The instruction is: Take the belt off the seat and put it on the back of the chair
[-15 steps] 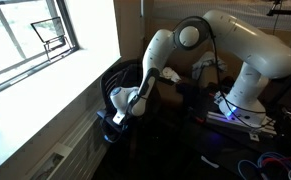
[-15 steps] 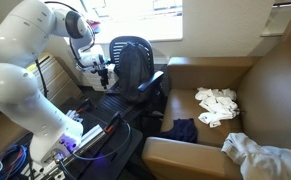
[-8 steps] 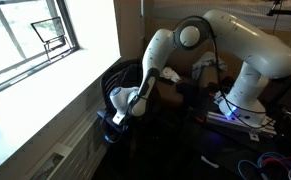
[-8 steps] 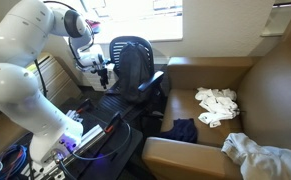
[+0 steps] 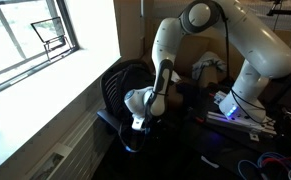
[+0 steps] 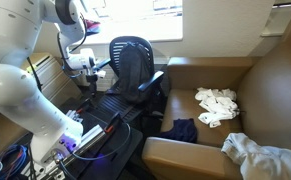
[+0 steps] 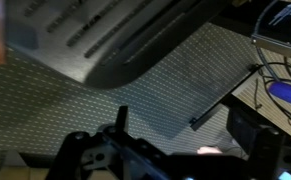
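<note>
Gripper [image 5: 136,122] in an exterior view: low, just beside the back of the chair [image 5: 113,85]; jaw spread unreadable, belt not made out in the dark. In an exterior view: gripper [image 6: 89,70] above the floor beside the seat [image 6: 113,103], close beside the back of the chair [image 6: 131,62]; belt again unclear. Wrist view only: fingers [image 7: 122,115] spread wide, gripping nothing; thin dark strip, seemingly the belt [image 7: 225,100], lying diagonally on the patterned carpet.

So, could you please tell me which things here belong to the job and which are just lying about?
For the job: open claw; belt, seemingly the thin dark strip; seat; back of the chair.
Lying about: brown couch; white cloths; dark blue cloth; white and grey cloth heap; cables.
</note>
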Controlling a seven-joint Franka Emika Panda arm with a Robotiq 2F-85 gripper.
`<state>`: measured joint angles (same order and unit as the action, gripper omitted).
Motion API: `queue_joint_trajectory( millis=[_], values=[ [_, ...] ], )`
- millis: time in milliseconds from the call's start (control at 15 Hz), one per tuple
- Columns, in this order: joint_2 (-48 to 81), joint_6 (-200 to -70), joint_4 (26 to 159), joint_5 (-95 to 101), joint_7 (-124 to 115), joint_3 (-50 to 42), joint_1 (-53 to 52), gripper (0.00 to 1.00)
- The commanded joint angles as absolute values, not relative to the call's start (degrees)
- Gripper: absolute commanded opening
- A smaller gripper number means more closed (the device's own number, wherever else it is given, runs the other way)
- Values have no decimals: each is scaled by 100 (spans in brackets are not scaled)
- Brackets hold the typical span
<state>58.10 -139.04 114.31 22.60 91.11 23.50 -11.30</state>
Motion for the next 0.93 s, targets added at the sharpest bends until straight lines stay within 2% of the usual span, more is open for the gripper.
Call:
queue_joint_trajectory(
  millis=[0,267,867],
  values=[
    [5747,-13920,11688,2135,9215,2281,-1193,100],
    [5753,-13952,11729,2145,9205,2259,-1219,100],
    [7183,-13937,9627,1952,8765,1784,-1641,100]
  ],
)
